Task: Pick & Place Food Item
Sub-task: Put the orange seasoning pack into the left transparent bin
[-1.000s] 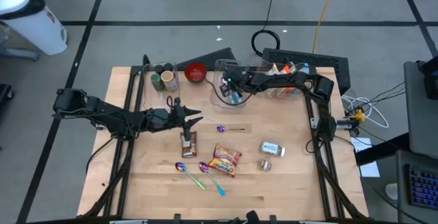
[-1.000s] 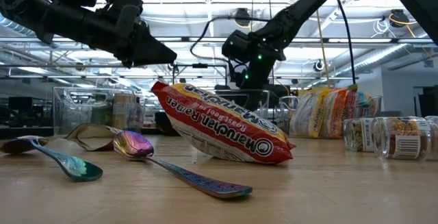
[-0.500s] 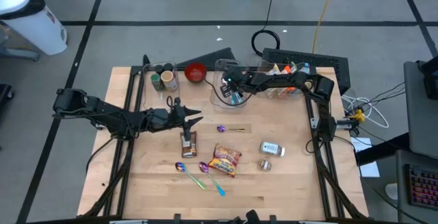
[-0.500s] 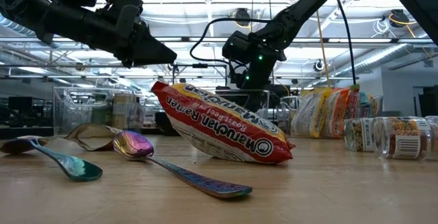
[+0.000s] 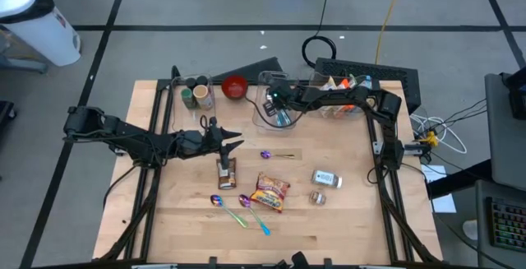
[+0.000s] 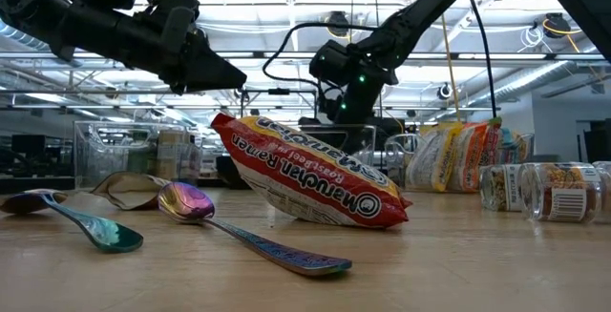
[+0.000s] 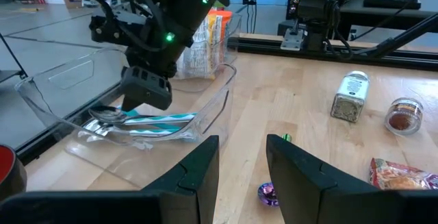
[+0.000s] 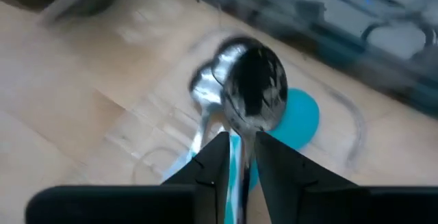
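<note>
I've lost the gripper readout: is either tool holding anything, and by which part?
The right tool has let go of a spoon's handle inside the clear bin. The left tool is open, holding nothing.

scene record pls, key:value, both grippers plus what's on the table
left gripper: open, hovering mid-table above the brown packet
right gripper: in the clear container at the table's far edge, fingers opening around a spoon
ramen packet: on table, untouched, near edge
loose spoons: three, beside the ramen
spice jars: two, right of the ramen
red bowl: far edge
</note>
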You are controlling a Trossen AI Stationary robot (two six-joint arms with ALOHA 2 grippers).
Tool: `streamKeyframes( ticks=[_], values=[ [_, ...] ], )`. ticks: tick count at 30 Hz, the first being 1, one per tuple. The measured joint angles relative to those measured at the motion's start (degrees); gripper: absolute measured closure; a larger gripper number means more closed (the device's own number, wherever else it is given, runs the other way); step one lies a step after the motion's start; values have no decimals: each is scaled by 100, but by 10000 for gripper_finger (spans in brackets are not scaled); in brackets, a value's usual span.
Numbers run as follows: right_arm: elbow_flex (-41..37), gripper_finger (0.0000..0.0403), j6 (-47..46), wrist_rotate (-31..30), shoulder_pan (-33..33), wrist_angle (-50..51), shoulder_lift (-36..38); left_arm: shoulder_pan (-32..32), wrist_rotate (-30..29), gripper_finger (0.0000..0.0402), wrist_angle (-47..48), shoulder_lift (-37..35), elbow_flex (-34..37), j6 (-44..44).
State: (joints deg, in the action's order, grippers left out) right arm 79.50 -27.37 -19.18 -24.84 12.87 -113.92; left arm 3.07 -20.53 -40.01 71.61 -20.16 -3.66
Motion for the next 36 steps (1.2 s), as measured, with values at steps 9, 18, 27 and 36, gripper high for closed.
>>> streamKeyframes(
  ticks=[9, 18, 27, 36],
  values=[
    [13, 326, 801, 162, 276, -923, 417, 4, 2, 273, 7, 0, 0, 22],
    [0, 332, 2552, 160, 838, -250, 1039, 0, -34, 273, 462, -7, 0, 238],
    [-208, 333, 3989, 187, 1399, -148, 1139, -172, -85, 273, 380, -4, 0, 490],
    [-1880, 320, 4010, 763, 1553, -1106, 2256, -754, 451, 273, -212, -4, -17, 90]
  ],
)
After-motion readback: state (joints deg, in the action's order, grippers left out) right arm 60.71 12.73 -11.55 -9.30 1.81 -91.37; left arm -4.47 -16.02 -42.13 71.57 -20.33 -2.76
